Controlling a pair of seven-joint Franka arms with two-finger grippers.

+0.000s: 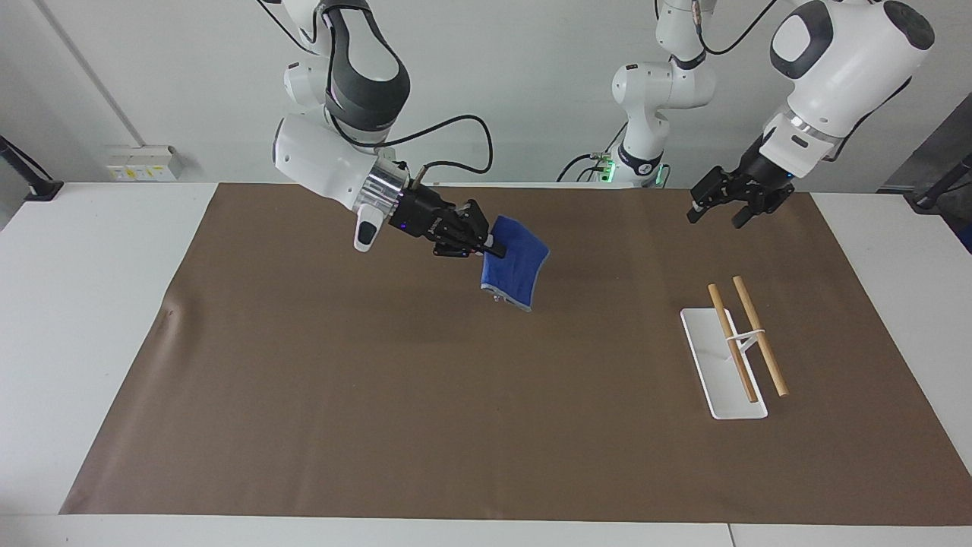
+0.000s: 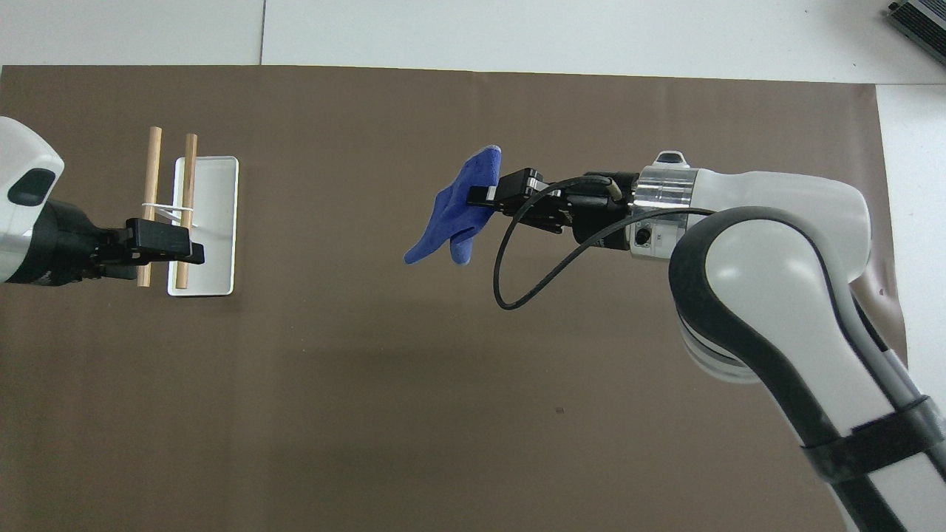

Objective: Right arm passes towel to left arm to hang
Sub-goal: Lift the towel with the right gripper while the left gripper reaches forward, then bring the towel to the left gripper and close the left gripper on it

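Note:
The towel (image 1: 518,262) is a small bright-blue cloth with a pale edge. It hangs in the air from my right gripper (image 1: 492,248), which is shut on its upper edge, over the middle of the brown mat. In the overhead view the towel (image 2: 447,222) droops from the right gripper (image 2: 479,196). My left gripper (image 1: 714,219) is open and empty, raised over the mat near the rack. In the overhead view the left gripper (image 2: 191,253) covers part of the rack. The two grippers are well apart.
The rack, with two wooden rods (image 1: 748,338) on a white base (image 1: 723,399), stands toward the left arm's end of the brown mat (image 1: 456,425). It also shows in the overhead view (image 2: 214,222). The left arm's base (image 1: 645,144) stands at the robots' edge.

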